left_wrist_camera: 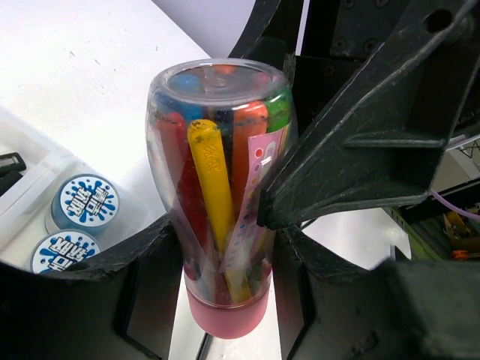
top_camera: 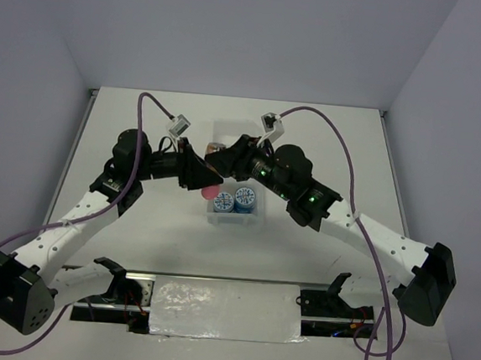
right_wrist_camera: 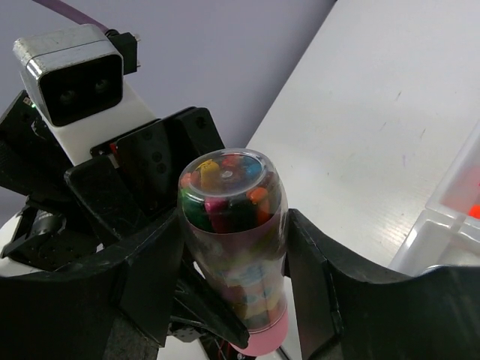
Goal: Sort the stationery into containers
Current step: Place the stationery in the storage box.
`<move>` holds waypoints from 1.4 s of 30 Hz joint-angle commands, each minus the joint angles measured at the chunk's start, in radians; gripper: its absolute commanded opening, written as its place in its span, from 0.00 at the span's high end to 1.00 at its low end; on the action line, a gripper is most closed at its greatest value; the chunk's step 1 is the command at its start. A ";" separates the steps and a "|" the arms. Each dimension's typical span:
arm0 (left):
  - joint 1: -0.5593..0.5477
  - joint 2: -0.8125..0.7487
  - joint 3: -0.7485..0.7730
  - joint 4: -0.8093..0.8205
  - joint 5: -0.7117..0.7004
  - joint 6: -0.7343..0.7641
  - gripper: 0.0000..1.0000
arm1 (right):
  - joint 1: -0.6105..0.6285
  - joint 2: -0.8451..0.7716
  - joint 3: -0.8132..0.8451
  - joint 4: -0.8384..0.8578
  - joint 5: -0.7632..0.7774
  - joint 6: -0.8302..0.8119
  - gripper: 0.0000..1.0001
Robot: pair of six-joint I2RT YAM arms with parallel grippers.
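The pink tube (top_camera: 209,193), clear with a pink cap and full of coloured sticks, hangs above the near end of the clear tray (top_camera: 235,221). My left gripper (top_camera: 207,177) is opening around its middle in the left wrist view (left_wrist_camera: 225,240). My right gripper (top_camera: 227,165) is closed on the same tube (right_wrist_camera: 232,217), its fingers crossing the left ones. Two blue-and-white rolls (top_camera: 221,201) (top_camera: 245,199) lie in the tray's near compartment and also show in the left wrist view (left_wrist_camera: 84,204) (left_wrist_camera: 64,251). The markers are mostly hidden under the grippers.
The tray runs away from the arms at the table's middle; its wall shows in the left wrist view (left_wrist_camera: 30,180) and in the right wrist view (right_wrist_camera: 450,217), with something orange-red inside (right_wrist_camera: 472,212). Both arms meet over the tray.
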 commanded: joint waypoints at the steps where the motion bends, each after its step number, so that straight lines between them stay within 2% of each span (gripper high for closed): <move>1: -0.021 0.013 0.049 0.050 0.003 0.026 0.45 | 0.013 -0.006 -0.019 0.116 -0.017 0.010 1.00; 3: -0.021 0.018 0.046 0.047 -0.013 0.024 0.22 | 0.013 -0.022 -0.031 0.130 0.004 0.010 1.00; 4: -0.021 0.021 0.043 0.052 -0.016 0.018 0.03 | 0.014 -0.026 -0.035 0.130 0.015 0.007 1.00; 5: -0.021 0.020 0.040 0.042 -0.026 0.018 0.01 | 0.013 -0.035 -0.035 0.124 0.048 0.001 1.00; 12: -0.021 0.026 0.091 -0.178 -0.175 0.107 0.01 | 0.011 -0.066 -0.035 0.055 0.255 -0.004 1.00; 15: -0.021 0.018 0.123 -0.312 -0.331 0.144 0.01 | 0.008 -0.071 -0.021 0.021 0.347 0.022 1.00; 16: -0.018 0.020 0.143 -0.347 -0.435 0.153 0.01 | 0.008 -0.072 -0.024 0.019 0.365 0.030 1.00; 19: 0.009 0.017 0.169 -0.435 -0.558 0.141 0.01 | 0.008 -0.083 -0.025 0.004 0.476 0.078 1.00; 24: 0.063 -0.052 0.201 -0.511 -0.736 0.112 0.01 | -0.004 -0.040 0.030 -0.141 0.732 0.214 1.00; 30: 0.076 -0.120 0.287 -0.704 -0.965 0.179 0.01 | -0.089 0.052 0.082 -0.174 0.787 0.374 1.00; 32: 0.076 -0.154 0.284 -0.747 -1.002 0.191 0.01 | -0.132 0.119 0.097 -0.154 0.814 0.455 1.00; 34: 0.076 -0.224 0.222 -0.734 -0.978 0.234 0.01 | -0.171 0.202 0.117 -0.121 0.819 0.550 1.00; 36: 0.076 -0.291 0.166 -0.697 -0.946 0.294 0.00 | -0.188 0.260 0.157 -0.090 0.823 0.582 1.00; 40: 0.077 -0.394 -0.005 -0.657 -0.945 0.319 0.01 | -0.219 0.444 0.274 -0.080 0.839 0.664 1.00; 42: 0.077 -0.424 -0.029 -0.652 -0.936 0.314 0.01 | -0.233 0.524 0.355 -0.085 0.836 0.673 1.00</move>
